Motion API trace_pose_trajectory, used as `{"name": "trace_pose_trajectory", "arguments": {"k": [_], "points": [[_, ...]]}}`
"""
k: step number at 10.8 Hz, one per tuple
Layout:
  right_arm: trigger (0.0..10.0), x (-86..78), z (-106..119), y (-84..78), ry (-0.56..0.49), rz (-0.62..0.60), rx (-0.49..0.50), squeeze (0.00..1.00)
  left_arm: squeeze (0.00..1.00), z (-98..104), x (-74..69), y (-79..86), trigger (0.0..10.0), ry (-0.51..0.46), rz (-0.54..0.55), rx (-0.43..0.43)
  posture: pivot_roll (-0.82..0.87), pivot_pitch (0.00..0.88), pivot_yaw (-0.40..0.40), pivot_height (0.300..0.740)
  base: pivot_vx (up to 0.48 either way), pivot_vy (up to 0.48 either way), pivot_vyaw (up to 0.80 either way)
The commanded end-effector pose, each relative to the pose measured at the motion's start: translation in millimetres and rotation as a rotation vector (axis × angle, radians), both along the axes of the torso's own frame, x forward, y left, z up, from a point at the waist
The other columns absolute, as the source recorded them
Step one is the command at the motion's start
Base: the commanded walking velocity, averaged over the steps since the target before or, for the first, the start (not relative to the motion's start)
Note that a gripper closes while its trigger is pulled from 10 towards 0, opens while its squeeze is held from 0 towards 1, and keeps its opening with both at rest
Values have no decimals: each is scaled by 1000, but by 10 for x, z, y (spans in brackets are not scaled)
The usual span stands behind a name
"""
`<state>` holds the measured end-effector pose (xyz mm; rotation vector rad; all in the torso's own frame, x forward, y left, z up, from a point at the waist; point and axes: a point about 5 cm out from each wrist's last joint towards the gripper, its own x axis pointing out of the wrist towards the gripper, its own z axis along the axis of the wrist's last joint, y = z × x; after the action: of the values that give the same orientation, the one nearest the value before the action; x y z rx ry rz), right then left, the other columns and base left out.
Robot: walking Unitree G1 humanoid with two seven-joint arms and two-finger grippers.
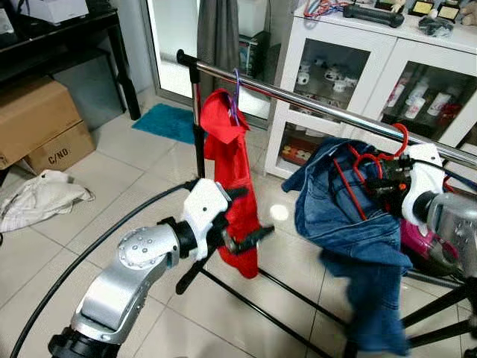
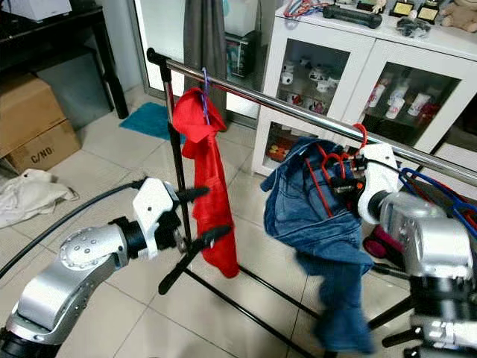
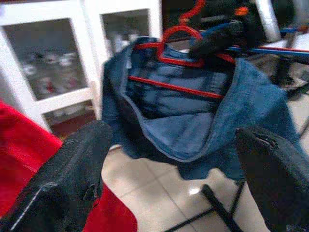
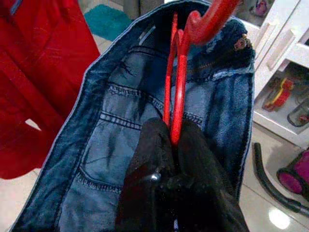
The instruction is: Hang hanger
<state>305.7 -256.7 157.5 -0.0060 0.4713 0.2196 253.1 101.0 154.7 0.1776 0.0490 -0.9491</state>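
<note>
My right gripper [image 1: 378, 181] is shut on a red hanger [image 4: 176, 82] that carries blue jeans [image 1: 350, 224]. The hanger's hook [image 1: 403, 139] is raised beside the chrome rail [image 1: 313, 106] of the clothes rack, at its right part; I cannot tell whether it rests on the rail. A red garment [image 1: 232, 179] hangs from a purple hanger [image 1: 235, 97] farther left on the rail. My left gripper [image 1: 250, 216] is open, held in front of the red garment, holding nothing. In the left wrist view the jeans [image 3: 193, 116] show between its black fingers [image 3: 72, 179].
A white glass-door cabinet [image 1: 358, 82] stands behind the rack. Cardboard boxes [image 1: 37, 123] and a crumpled white cloth [image 1: 41, 198] lie on the tiled floor at left, with a teal mat [image 1: 168, 121] near the door. A black cable [image 1: 89, 253] curves through the air along my left arm. A pink object [image 1: 425, 250] sits behind the jeans.
</note>
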Motion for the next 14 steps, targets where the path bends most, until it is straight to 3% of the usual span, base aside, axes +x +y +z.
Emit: {"name": "trace_pose_trajectory", "arguments": {"k": [1, 4, 6, 8, 10, 14], "points": [[0, -29, 25, -1, -22, -14, 10, 0, 0, -38, 30, 68, 10000, 4, 71, 16, 50, 0, -40, 740, 0, 0, 0], [0, -125, 225, 79, -196, -28, 6, 0, 0, -33, 58, 149, 10000, -9, 222, -5, 58, 0, -41, 740, 0, 0, 0], [0, -175, 378, 169, -343, -26, 47, 0, 0, -7, 71, 136, 10000, -23, 241, -19, 54, 0, -38, 740, 0, 0, 0], [0, -245, 254, 277, -338, 50, 25, 0, 0, -2, 77, 110, 10000, -25, 245, -22, 55, 0, -44, 740, -135, 0, 0], [0, -416, 26, 343, -255, 147, 7, 0, 0, -10, 60, 108, 10000, -20, 249, -21, 54, 0, -46, 740, -278, 0, 0], [0, -566, -73, 383, -240, 148, 15, 0, 0, -54, 52, 62, 10000, -2, 222, -15, 27, 0, -37, 740, -217, 0, 0]]}}
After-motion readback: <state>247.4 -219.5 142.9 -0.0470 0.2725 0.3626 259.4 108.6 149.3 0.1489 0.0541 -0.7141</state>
